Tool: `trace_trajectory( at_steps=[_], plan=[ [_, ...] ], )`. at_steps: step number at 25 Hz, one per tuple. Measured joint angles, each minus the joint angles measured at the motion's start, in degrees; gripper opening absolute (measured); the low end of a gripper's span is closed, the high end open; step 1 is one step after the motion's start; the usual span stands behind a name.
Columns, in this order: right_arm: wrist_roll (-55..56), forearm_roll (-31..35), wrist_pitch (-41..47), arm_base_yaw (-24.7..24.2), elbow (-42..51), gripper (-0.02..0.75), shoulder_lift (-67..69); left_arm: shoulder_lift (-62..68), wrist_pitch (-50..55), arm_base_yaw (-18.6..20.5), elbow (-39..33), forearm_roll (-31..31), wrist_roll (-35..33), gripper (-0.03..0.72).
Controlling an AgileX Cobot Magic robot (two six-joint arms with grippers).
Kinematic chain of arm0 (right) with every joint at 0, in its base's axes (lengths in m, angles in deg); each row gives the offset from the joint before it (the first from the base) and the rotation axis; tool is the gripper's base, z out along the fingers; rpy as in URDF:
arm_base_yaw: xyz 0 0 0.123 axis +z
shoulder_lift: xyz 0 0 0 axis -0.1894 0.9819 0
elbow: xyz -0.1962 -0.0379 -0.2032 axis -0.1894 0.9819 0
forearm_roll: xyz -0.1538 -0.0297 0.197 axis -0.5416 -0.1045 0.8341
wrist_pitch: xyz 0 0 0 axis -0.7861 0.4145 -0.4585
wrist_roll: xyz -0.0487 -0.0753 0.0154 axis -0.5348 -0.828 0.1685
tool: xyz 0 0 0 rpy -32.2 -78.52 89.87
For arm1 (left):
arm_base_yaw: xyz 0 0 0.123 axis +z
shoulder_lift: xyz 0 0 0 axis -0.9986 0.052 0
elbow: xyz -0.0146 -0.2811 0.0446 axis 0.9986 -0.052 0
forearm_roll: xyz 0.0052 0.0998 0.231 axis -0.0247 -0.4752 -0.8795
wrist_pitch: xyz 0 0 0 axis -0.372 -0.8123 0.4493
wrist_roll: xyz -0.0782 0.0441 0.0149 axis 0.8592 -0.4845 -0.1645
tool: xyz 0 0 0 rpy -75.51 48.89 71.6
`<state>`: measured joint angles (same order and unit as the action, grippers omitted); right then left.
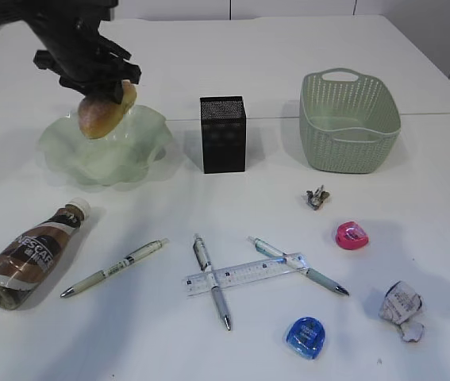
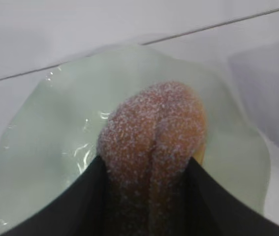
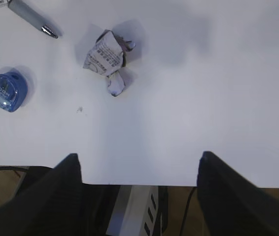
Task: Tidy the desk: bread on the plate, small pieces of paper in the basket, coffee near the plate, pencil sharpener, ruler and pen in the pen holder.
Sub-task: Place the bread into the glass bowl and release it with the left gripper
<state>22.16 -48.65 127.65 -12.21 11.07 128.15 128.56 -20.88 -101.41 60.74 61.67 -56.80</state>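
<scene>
Sugared bread pinched in left end effector, above green plate

The plate sits left of the pen holder, the basket to its right; the coffee lies in front of the plate, the ruler across two pens, before the holder

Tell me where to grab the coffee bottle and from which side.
Grip the coffee bottle across its labelled body, near the middle, coming from above. It lies on its side on the desk, cap toward the plate, so the fingers should probably straddle the body crosswise. The nearest pen lies apart, leaving room.
</scene>
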Motion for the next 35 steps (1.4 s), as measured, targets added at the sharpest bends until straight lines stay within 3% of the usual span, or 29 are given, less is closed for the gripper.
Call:
trace_trajectory(
  at_steps=[7,20,23,25,29,35],
  plan=[
    [0.0,-1.69,0.78,0.0,-4.77,0.566,0.0,3.87,-1.64,2.74,0.0,3.27,0.28,0.302],
    [2.33,-3.54,1.43,0.0,-11.81,0.566,0.0,7.3,-2.13,2.85,0.0,5.92,-1.37,0.309],
    [2.33,-3.54,1.55,0.0,-11.81,0.569,0.0,7.3,-2.35,2.85,0.0,8.45,-3.35,0.348],
    [2.33,-3.58,1.55,0.0,-11.81,0.596,0.0,7.3,-2.99,2.85,0.0,9.65,-3.7,0.405],
    [2.33,-3.58,1.55,0.0,-11.81,0.575,0.0,7.3,-3.21,2.85,0.0,10.28,-3.84,0.505],
    [2.42,-3.58,1.68,0.0,-11.81,0.573,0.0,7.43,-2.9,2.85,0.0,9.86,-3.96,0.541]
  ],
)
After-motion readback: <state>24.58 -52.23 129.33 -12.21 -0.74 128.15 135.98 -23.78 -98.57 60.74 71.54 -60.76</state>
